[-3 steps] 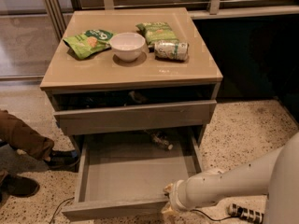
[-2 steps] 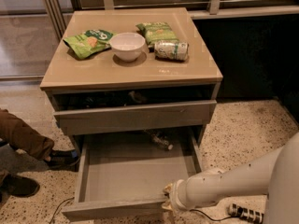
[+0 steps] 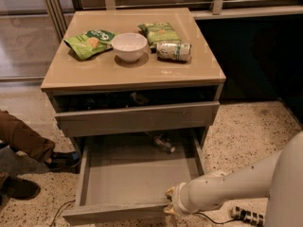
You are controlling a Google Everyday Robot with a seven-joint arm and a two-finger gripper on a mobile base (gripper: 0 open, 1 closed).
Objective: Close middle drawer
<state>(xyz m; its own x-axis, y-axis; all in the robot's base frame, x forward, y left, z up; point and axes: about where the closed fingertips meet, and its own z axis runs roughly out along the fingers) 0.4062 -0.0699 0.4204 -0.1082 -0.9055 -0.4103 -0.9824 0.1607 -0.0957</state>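
The middle drawer is pulled far out of the grey wood-grain cabinet, low in the camera view. Its flat grey bottom is bare except for a small bottle lying at the back. Its front panel runs along the bottom edge of the view. My gripper sits at the right end of that front panel, touching or just next to its top edge. My white arm reaches in from the lower right.
Another drawer front above stands slightly out. On the cabinet top are a white bowl, two green snack bags, and a can. A person's leg and shoes are at left. A power strip lies on the floor at right.
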